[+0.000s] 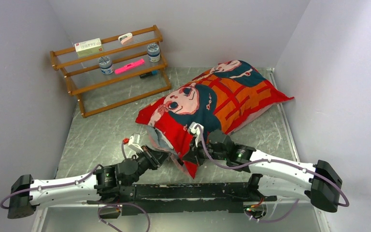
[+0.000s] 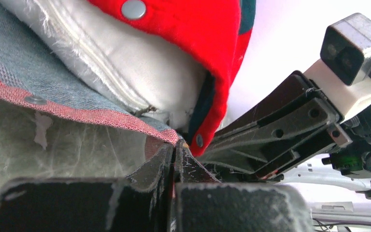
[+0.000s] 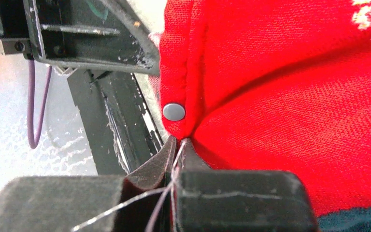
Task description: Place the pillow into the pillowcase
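The red pillowcase [image 1: 222,94], printed with teal-haired faces, lies stuffed and plump across the middle of the table, its open end toward the arms. In the left wrist view the white pillow [image 2: 140,63] shows inside the mouth, between the red upper flap [image 2: 183,29] and the pale lower hem [image 2: 77,113]. My left gripper [image 2: 175,150] is shut on that lower hem's edge. My right gripper [image 3: 178,145] is shut on the red upper hem just below a metal snap [image 3: 174,111]. From above, both grippers, left [image 1: 166,155] and right [image 1: 193,154], meet at the mouth, close together.
A wooden rack [image 1: 111,67] stands at the back left holding two jars, a pink marker and a small box. White walls close in on the left, back and right. The marbled grey table [image 1: 106,135] lies bare between the rack and the arms.
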Robot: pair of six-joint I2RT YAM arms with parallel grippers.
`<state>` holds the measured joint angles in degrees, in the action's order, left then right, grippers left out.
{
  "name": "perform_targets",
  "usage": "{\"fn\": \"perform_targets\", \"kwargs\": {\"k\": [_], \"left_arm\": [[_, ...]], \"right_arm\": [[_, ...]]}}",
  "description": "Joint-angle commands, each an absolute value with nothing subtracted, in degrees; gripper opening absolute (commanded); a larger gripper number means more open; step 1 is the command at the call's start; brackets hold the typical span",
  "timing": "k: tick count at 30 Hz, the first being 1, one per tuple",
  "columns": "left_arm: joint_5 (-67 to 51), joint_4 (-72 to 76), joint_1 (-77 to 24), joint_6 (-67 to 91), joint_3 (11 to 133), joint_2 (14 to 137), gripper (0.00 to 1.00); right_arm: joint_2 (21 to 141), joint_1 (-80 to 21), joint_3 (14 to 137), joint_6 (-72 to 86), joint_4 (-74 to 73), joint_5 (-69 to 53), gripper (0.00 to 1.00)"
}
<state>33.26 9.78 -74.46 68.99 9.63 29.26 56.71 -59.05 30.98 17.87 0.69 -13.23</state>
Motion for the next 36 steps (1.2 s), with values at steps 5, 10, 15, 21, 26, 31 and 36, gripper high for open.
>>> {"fn": "perform_targets", "kwargs": {"k": [5,10,15,21,26,31,36], "left_arm": [[25.8,13.2,-66.2,65.3,17.5,34.2,0.05],[17.5,18.1,-59.0,67.7,16.1,35.7,0.05],[15.5,19.1,-58.9,69.3,15.0,35.4,0.05],[14.3,19.0,-58.9,71.8,12.4,33.5,0.05],[14.4,19.7,-58.9,72.3,11.4,33.0,0.05],[13.4,20.5,-58.9,72.3,11.8,33.6,0.05],[13.3,19.7,-58.9,72.7,11.9,32.5,0.05]], "right_arm": [[57.8,-58.9,31.4,15.8,4.5,-19.0,0.00],[57.3,-58.9,31.5,16.1,3.6,-16.3,0.00],[55.7,-58.9,31.7,18.2,4.2,-13.6,0.16],[50.7,-59.0,31.2,21.1,4.3,-11.0,0.29],[49.4,-59.4,30.4,21.9,4.7,-9.9,0.39],[51.1,-60.5,31.0,21.1,6.3,-8.3,0.39],[53.6,-60.7,31.2,20.7,10.1,-7.8,0.40]]}}
